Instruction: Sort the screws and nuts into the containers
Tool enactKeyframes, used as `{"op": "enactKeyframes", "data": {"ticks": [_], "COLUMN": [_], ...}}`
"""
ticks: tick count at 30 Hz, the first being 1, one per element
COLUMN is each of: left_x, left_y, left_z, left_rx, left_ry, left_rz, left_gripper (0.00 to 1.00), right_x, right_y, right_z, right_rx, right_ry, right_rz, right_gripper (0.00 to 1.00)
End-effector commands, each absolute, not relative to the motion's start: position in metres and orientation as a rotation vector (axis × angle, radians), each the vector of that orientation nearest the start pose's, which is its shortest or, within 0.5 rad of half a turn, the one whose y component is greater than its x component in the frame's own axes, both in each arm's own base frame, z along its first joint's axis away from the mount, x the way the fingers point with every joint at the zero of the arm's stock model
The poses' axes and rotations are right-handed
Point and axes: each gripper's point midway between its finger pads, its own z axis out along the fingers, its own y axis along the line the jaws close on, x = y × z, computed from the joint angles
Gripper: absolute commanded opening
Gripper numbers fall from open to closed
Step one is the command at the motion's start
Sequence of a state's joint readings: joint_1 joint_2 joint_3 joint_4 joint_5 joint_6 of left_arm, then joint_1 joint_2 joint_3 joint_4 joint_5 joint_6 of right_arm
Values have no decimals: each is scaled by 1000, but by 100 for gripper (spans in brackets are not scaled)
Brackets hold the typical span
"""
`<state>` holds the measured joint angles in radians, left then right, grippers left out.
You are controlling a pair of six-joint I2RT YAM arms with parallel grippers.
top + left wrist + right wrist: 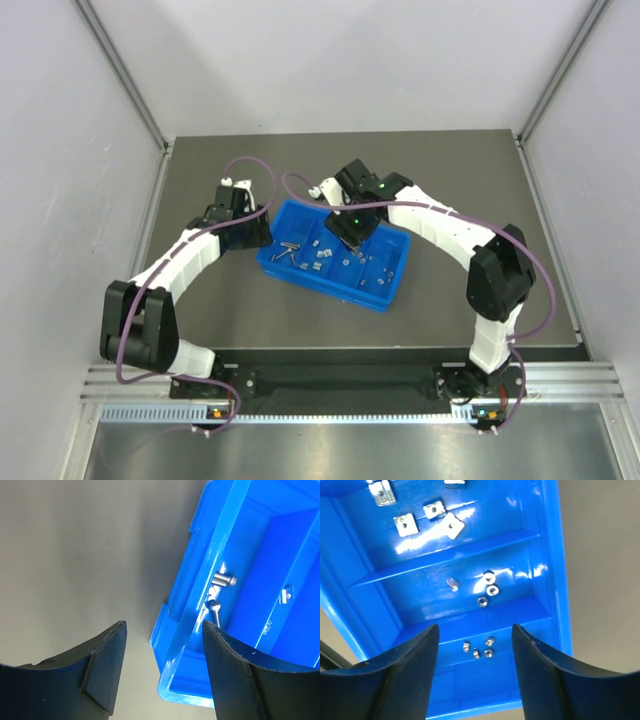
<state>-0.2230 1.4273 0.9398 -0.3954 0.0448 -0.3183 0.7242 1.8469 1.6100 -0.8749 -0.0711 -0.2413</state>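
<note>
The blue tray lies mid-table, with dividers forming its compartments. Screws lie in its left end, nuts further right. My left gripper is open and empty at the tray's left end. In the left wrist view it straddles the tray's end wall, with two screws just inside. My right gripper is open and empty above the tray. In the right wrist view it hovers over several tiny nuts; round nuts and square nuts lie in farther compartments.
The grey table lies between white side walls. A metal rail runs along the near edge by the arm bases. Purple cables loop over both arms.
</note>
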Motion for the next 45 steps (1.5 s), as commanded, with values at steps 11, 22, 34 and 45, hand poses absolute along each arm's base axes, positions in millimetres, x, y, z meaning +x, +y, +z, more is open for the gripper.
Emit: {"op": "enactKeyframes", "data": {"ticks": [11,22,34,45], "left_x": [363,368,375,373], "left_y": [-102,-103,-104,-102], "left_z": [119,114,113,112], "left_rx": [-84,-88,-83,-80], "left_ry": [2383,2388,2389,2389], "left_rz": [-311,-311,-302,-294], "left_gripper": [67,67,68,68], "right_x": [291,280,282,271], "right_y": [209,194,193,185], "right_z": [131,85,56,35], "right_rx": [-1389,-1485,-1557,-1626], "right_ry": [2449,2497,2490,2490], "right_rz": [43,-36,-158,-182], "right_gripper": [58,53,56,58]}}
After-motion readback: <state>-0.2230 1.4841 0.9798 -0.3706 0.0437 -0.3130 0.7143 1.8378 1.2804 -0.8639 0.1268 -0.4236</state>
